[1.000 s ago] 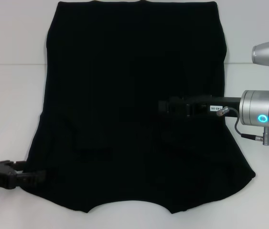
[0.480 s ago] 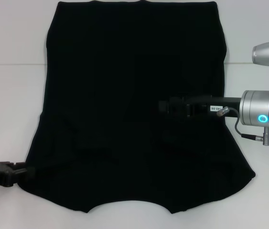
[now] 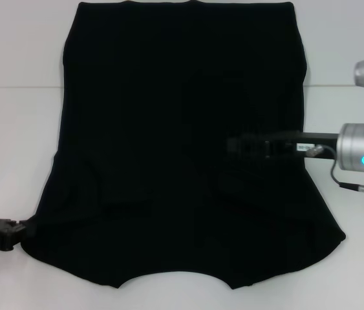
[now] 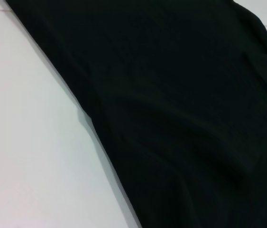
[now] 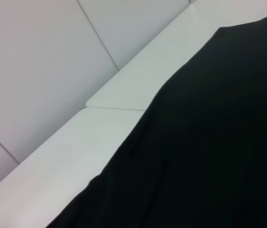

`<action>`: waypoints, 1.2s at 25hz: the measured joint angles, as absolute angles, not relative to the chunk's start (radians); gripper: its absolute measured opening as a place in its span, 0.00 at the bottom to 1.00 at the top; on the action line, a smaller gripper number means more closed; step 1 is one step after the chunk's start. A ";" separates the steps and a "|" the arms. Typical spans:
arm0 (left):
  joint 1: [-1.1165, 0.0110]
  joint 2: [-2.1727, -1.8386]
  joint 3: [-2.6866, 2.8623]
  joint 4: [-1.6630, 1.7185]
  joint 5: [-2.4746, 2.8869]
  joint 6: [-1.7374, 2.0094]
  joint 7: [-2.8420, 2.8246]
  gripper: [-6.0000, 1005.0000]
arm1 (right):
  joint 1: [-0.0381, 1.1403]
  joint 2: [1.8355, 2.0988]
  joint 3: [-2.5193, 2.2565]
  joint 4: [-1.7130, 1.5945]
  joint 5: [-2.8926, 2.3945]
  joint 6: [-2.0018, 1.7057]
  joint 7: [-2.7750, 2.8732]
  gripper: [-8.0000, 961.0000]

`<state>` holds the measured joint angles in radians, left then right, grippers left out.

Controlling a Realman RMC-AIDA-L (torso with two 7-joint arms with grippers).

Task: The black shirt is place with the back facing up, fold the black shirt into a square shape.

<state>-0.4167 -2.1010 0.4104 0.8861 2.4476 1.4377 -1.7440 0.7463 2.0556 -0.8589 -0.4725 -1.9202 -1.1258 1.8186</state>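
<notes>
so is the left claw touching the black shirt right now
Cannot tell. In the head view the left claw reaches the black shirt at its near left corner, but black on black hides any contact or gap. The left wrist view shows no fingers.

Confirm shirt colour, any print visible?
The black shirt is plain black, with no print showing; the head view shows it best.

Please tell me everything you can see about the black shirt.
The plain black, soft matte cloth shirt lies spread flat on the white table, with no lettering showing. It widens toward the robot, with gentle wrinkles there. The right pincer is over its right half; the left pincer is at its near left corner.
</notes>
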 joint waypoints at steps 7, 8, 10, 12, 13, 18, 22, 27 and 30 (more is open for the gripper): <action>-0.416 -2.099 0.402 0.901 2.450 1.445 -1.758 0.03 | 0.689 2.021 -0.849 -0.476 -1.916 -1.199 1.828 0.61; -0.415 -2.097 0.400 0.903 2.450 1.452 -1.759 0.03 | 0.683 2.016 -0.848 -0.476 -1.917 -1.207 1.837 0.63; -0.413 -2.094 0.397 0.907 2.451 1.468 -1.760 0.03 | 0.662 1.999 -0.847 -0.477 -1.922 -1.219 1.870 0.66; -0.413 -2.092 0.391 0.911 2.451 1.482 -1.760 0.03 | 0.643 1.982 -0.850 -0.478 -1.932 -1.225 1.902 0.70; -0.413 -2.091 0.386 0.913 2.451 1.489 -1.761 0.03 | 0.632 1.973 -0.850 -0.478 -1.942 -1.230 1.920 0.72; -0.414 -2.088 0.371 0.913 2.450 1.508 -1.761 0.03 | 0.583 1.926 -0.843 -0.479 -1.973 -1.239 2.002 0.81; -0.412 -2.086 0.370 0.914 2.452 1.509 -1.760 0.03 | 0.563 1.896 -0.842 -0.476 -1.991 -1.240 2.047 0.87; -0.409 -2.086 0.358 0.914 2.453 1.510 -1.757 0.03 | 0.557 1.887 -0.845 -0.468 -2.012 -1.245 2.073 0.86; -0.409 -2.086 0.357 0.914 2.453 1.510 -1.756 0.03 | 0.560 1.892 -0.852 -0.465 -2.025 -1.252 2.077 0.86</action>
<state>-0.4088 -2.0861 0.3574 0.9143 2.4529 1.5102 -1.7560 0.5605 1.8919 -0.8516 -0.4655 -2.0252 -1.2516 2.0769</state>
